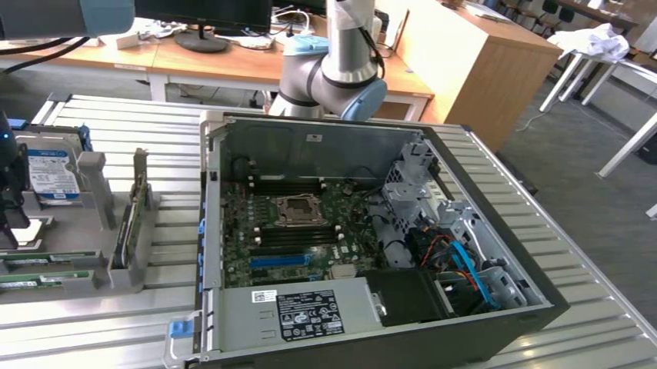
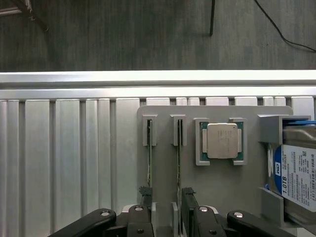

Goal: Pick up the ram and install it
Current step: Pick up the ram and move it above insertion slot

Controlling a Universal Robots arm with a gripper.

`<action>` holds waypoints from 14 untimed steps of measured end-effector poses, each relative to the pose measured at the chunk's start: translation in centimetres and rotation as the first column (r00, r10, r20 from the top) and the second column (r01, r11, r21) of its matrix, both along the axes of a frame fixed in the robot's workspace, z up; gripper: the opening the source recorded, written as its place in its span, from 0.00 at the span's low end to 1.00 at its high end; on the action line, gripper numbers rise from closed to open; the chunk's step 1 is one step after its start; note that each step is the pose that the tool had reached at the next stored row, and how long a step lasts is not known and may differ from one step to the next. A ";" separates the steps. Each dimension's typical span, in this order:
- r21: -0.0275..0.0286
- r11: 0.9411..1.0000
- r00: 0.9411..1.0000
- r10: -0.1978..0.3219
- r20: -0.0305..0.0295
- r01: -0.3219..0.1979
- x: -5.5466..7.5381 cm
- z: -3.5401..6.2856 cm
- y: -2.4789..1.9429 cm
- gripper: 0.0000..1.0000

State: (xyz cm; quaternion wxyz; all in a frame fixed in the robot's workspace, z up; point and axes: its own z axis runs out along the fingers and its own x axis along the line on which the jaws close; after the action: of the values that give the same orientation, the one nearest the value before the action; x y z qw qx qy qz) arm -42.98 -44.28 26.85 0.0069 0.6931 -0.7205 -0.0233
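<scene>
- Approach to the pick is the step in hand, as I judge it: nothing is lifted and nothing is installed.
- Above the grey holder (image 2: 224, 185) hangs the tool (image 2: 166, 197), its fingers apart and gripping nothing.
- Just under the tool, the ram (image 2: 178, 158) stands on edge in a holder slot and runs away from the fingertips. It seems to sit in the gap, close by one finger, though I cannot tell whether they touch.
- Parallel to it, a second stick (image 2: 149, 158) stands in the neighbouring slot, roughly under the other finger.
- Beside the tool, beyond the ram on the side away from that stick, sit a processor chip (image 2: 222, 140) and then a hard drive (image 2: 296, 173).
- Well apart from the tool, the computer case (image 1: 308, 146) stands open on the surface (image 2: 64, 148).
- By my reckoning, the next move calls for centring the gap over one stick alone so the neighbour is cleared. It then calls for a grip on the flat faces and a straight lift out of the slot.
</scene>
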 end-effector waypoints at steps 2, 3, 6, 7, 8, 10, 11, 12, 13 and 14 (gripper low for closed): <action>0.000 1.000 1.000 0.000 0.000 0.000 -0.1 -0.01 -0.26 0.37; 0.000 1.000 1.000 0.000 0.000 0.000 -0.1 -0.01 -0.38 0.37; 0.000 1.000 1.000 0.000 0.000 0.000 -0.1 -0.02 -0.75 0.37; 0.000 1.000 1.000 0.000 0.000 0.000 -0.1 -0.01 -0.86 0.37; 0.000 1.000 1.000 0.000 0.000 0.000 -0.1 -0.02 -0.93 0.37; 0.000 1.000 1.000 0.000 0.000 0.000 -0.1 -0.02 -0.97 0.37; 0.000 1.000 1.000 0.000 0.000 0.000 -0.1 -0.02 -0.97 0.37; 0.000 1.000 1.000 0.000 0.000 0.000 -0.1 -0.02 -0.97 0.37; 0.000 1.000 1.000 0.000 0.000 0.000 -0.1 -0.02 -0.97 0.37; 0.000 1.000 1.000 0.000 0.000 0.000 -0.1 -0.03 -0.98 0.37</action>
State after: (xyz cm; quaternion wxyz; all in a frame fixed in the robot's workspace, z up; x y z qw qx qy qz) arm -43.12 -45.26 26.82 0.0068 0.6931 -0.7204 -0.0233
